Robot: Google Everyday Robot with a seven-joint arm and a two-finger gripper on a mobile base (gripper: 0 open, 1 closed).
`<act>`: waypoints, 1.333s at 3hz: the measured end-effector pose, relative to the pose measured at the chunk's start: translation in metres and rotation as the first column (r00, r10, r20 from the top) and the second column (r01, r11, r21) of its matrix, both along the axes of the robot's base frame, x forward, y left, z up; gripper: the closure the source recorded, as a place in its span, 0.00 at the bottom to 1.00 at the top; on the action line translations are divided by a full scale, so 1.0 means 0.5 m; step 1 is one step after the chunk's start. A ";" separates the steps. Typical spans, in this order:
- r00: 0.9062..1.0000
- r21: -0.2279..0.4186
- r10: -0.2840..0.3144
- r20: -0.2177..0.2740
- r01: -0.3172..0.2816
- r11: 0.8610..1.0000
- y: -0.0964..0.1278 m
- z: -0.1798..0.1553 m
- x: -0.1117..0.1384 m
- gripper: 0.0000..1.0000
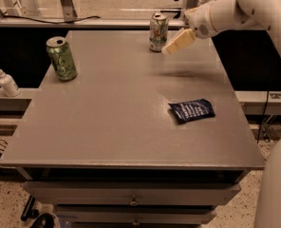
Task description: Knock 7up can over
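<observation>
1. Grey counter [121, 122]: 7up can [158, 32] stands upright at upper centre, near the back edge.
2. Arm [235, 8] enters from upper right, angled down-left; gripper [168, 49] just right of the can, above the surface.
3. Fingers open, holding nothing.

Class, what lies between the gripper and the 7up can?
Nothing. In the camera view the gripper is close beside the 7up can, with no object between them.

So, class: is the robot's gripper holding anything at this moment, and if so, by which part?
Nothing is held. The gripper hangs close beside the upright 7up can, on its right, gripping neither its body nor its top.
</observation>
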State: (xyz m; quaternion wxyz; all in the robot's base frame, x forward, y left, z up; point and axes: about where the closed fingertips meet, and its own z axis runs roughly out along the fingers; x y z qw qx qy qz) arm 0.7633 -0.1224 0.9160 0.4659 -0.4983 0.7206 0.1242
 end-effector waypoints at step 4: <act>0.991 0.275 -0.105 -0.077 0.122 0.954 0.057 -0.048 0.136 0.00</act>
